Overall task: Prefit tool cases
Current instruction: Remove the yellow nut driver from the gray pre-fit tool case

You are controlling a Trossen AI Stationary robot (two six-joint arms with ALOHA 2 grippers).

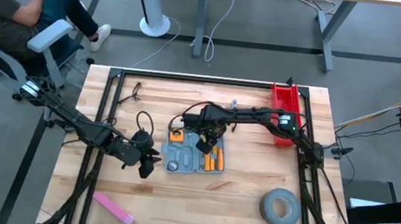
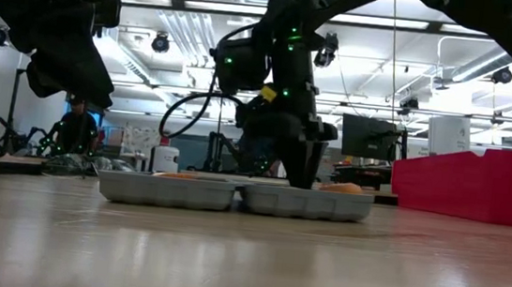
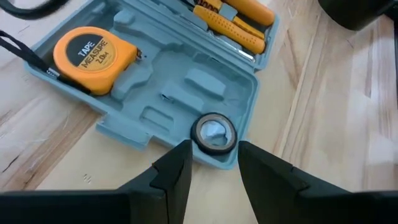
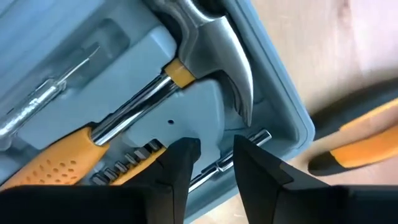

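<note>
High view: right claw, fingers slightly apart and empty, hovers over the open tool case, seating tools; left claw, half-open, empty, waits at nine o'clock.

- The high view looks straight down from above, taking in the whole table and floor beyond it, with the open tool case near the middle.
- The low view sits at table-top height, facing level across the boards into the room; the same tool case shows edge-on, well back.
- The left wrist view looks down, close in, past the left gripper onto one end of the case, with its tape measure.
- The right wrist view is nearer still, looking past the right gripper at the hammer lying in the other half.
- All four views share the case.
</note>
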